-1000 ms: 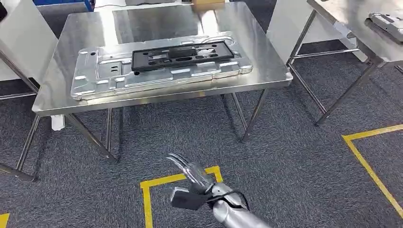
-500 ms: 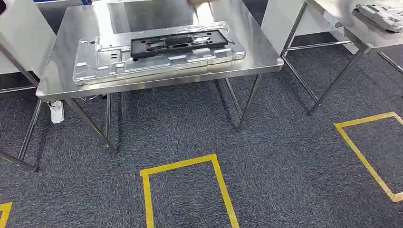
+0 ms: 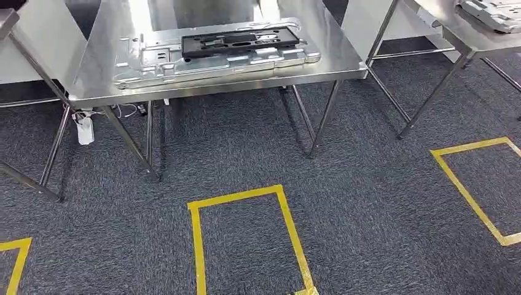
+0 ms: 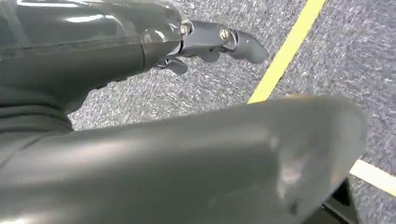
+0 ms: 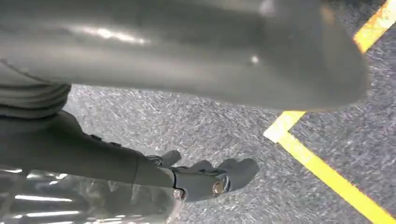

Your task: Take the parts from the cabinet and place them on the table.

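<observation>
Head view: we have stepped back; the black plastic frame [image 3: 239, 43] lies on the large silver metal plate [image 3: 215, 56] on the steel desk [image 3: 332, 61].
Left wrist view: left hand [image 4: 210, 39] hangs over carpet, fingers apart, empty.
Right wrist view: right hand [image 5: 205, 175] the same; delivery looks done.

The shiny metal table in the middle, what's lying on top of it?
On the shiny steel table lies a big flat silver metal plate, with a black rectangular frame resting on it. Whatever is beneath the plate is covered.
</observation>
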Robot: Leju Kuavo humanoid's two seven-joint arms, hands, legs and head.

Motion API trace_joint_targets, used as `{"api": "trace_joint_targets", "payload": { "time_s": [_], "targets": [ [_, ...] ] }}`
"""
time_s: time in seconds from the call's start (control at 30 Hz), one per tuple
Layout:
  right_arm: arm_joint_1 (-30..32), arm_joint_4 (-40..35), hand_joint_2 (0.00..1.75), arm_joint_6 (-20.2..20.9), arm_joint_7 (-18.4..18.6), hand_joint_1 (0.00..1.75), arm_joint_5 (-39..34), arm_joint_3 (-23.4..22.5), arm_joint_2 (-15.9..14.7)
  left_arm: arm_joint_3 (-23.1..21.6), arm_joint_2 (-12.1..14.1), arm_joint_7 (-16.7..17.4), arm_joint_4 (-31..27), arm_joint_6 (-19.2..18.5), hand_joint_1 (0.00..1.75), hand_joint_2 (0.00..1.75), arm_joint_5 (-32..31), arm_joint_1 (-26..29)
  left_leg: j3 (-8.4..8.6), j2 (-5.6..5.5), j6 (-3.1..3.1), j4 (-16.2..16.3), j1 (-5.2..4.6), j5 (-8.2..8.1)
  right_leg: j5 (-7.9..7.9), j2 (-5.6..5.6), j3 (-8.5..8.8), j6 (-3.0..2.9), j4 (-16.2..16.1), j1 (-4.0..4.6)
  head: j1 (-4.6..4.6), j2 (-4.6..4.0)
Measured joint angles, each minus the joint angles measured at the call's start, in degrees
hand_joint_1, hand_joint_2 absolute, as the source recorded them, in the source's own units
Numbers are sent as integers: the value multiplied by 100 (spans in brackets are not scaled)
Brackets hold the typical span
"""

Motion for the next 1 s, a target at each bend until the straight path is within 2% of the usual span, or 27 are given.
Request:
{"api": "trace_joint_targets", "payload": {
  "time_s": [0.07, 0.1, 0.13, 0.17, 0.2, 0.23, 0.27, 0.3, 0.33, 0.4, 0.43, 0.47, 0.5, 0.53, 0.6, 0.63, 0.67, 0.7, 0.73, 0.77, 0.8, 0.83, 0.87, 0.9, 0.93, 0.97, 1.0],
  "targets": [
    [-4, 20, 0, 33, 88, 0, 24, 0, 0, -13, 0, 33, 2, -2, 0, 0, -6, -3, -38, 6, -66, -67, 26, 151, 61, 5, -104, -22, 46, 42, -11, 0],
    [19, 46, 0, 50, 134, 0, 26, 2, 0, -15, 0, 44, 17, -2, 0, 0, -8, 20, -64, -5, -107, -63, 13, 154, 152, -3, -203, -84, 6, -23, -13, -2],
    [32, 61, 0, 68, 165, 0, 28, 2, -4, -15, 2, 57, 20, 0, 0, 0, -6, 23, -113, -30, -115, 11, 43, -55, 220, -36, -262, -111, 12, -38, -35, 0],
    [57, 70, 0, 81, 182, 0, 28, 2, -20, -15, 4, 72, 24, -4, 0, 0, -9, 45, -160, -29, -107, 220, 40, -431, 275, -39, -337, -167, 13, -29, -55, 0],
    [76, 74, 0, 101, 186, 0, 37, 2, -37, -20, 4, 79, 26, -4, 0, 0, -13, 61, -218, -30, -111, 601, 53, -841, 340, -41, -416, -206, 14, -16, -92, 0],
    [85, 81, 0, 100, 204, 0, 41, 2, -46, -20, 7, 91, 28, -2, 0, 0, -11, 62, -264, -38, -113, 1040, 41, -1147, 412, -41, -498, -211, 20, -7, -111, 0],
    [92, 87, 0, 103, 221, 0, 42, 2, -48, -20, 9, 101, 31, 0, 0, 0, -11, 59, -284, -40, -120, 1435, 38, -1263, 481, -41, -590, -217, 35, 1, -116, 0],
    [103, 96, 0, 103, 234, 0, 44, 2, -48, -20, 15, 111, 31, 0, 0, 0, -9, 60, -253, -40, -128, 1684, 39, -1164, 541, -42, -699, -217, 68, 4, -122, 0],
    [115, 98, 0, 105, 239, 0, 44, 2, -52, -20, 15, 116, 31, 2, 0, 0, -6, 64, -145, -39, -133, 1691, 45, -937, 589, -45, -811, -209, 114, 1, -129, 0],
    [140, 98, 0, 116, 239, 0, 57, 2, -55, -20, 24, 118, 31, 13, 0, 0, -4, 69, 401, -38, -148, 1062, 69, -526, 662, -46, -1044, -177, 250, -22, -131, 0],
    [140, 98, 0, 118, 236, 0, 59, 4, -55, -20, 31, 118, 31, 17, 0, 0, -2, 59, 756, -37, -153, 562, 85, -562, 682, -45, -1100, -151, 327, -26, -140, 0],
    [143, 98, 0, 118, 234, 0, 68, 4, -55, -22, 31, 116, 31, 22, 0, 0, 0, 44, 1057, -35, -165, 34, 69, -756, 694, -44, -1184, -129, 413, 9, -160, 0],
    [144, 98, 0, 118, 225, 0, 77, 7, -55, -22, 31, 118, 31, 28, 0, 0, 0, 31, 1173, -53, -135, -189, 62, -907, 751, -46, -1229, -94, 447, 8, -153, 0],
    [139, 98, 0, 118, 217, 0, 79, 9, -55, -20, 33, 116, 33, 37, 0, 0, 2, 31, 1113, -76, -127, -178, 59, -897, 816, -49, -1263, -69, 449, 3, -153, 0],
    [143, 98, 0, 118, 184, 0, 88, 9, -55, -20, 33, 116, 33, 52, 0, 0, 16, 50, 1023, -75, -34, -152, 37, -812, 916, -43, -1292, -13, 440, -2, -147, 0],
    [139, 105, 0, 118, 175, 0, 94, 11, -55, -20, 33, 114, 37, 50, 0, 0, 15, 53, 989, -37, 21, -154, 66, -764, 825, -41, -1313, 20, 463, -32, -151, 0],
    [135, 105, 0, 118, 158, 0, 111, 15, -46, -20, 33, 107, 39, 52, 0, 0, 15, 51, 894, -33, 89, -150, 59, -679, 435, -32, -1377, 48, 658, -35, -127, 0],
    [126, 105, 0, 114, 151, 0, 120, 22, -37, -20, 33, 98, 37, 55, 0, 0, 15, 48, 814, -31, 107, -147, 58, -616, 82, -30, -1459, 52, 996, -43, -107, 0],
    [111, 105, 0, 114, 147, 0, 127, 26, -31, -20, 33, 94, 37, 57, 0, 0, 18, 48, 729, -28, 113, -142, 58, -549, -216, -29, -1548, 56, 1406, -51, -92, 0],
    [94, 105, 0, 111, 140, 0, 129, 31, -31, -20, 33, 92, 37, 59, 0, 0, 20, 49, 629, -17, 111, -133, 58, -480, -397, -29, -1619, 62, 1814, -59, -85, 0],
    [83, 105, 0, 111, 140, 0, 136, 31, -31, -20, 33, 92, 37, 59, 0, 0, 24, 48, 525, -10, 108, -114, 58, -415, -376, -29, -1616, 65, 2070, -66, -83, 0],
    [76, 105, 0, 109, 140, 0, 140, 31, -31, -20, 33, 90, 37, 59, 0, 0, 26, 48, 414, -7, 100, -90, 61, -352, -188, -29, -1515, 71, 2098, -72, -79, 0],
    [66, 105, 0, 109, 140, 0, 147, 31, -31, -20, 33, 90, 39, 61, 0, 0, 26, 48, 312, -7, 85, -68, 65, -292, 63, -29, -1321, 73, 1918, -78, -66, 0],
    [57, 105, 0, 107, 140, 0, 158, 31, -31, -20, 33, 87, 39, 63, 0, 0, 29, 48, 228, -10, 62, -56, 72, -234, 259, -29, -1042, 71, 1573, -80, -55, 0],
    [39, 105, 0, 107, 145, 0, 164, 31, -31, -20, 33, 83, 37, 68, 0, 0, 29, 47, 163, -17, 31, -46, 77, -171, 312, -25, -664, 67, 1067, -81, -48, 0],
    [21, 105, 0, 107, 158, 0, 171, 33, -31, -20, 33, 85, 35, 72, 0, 0, 33, 47, 126, -25, -12, -42, 60, -125, 186, -1, -257, 55, 547, -77, -22, 0],
    [5, 105, 0, 105, 160, 0, 177, 33, -31, -20, 33, 83, 35, 81, 0, 0, 33, 43, 100, -24, -39, -32, 45, -71, 62, 18, -32, 38, 127, -56, 0, 0]
  ]
}}
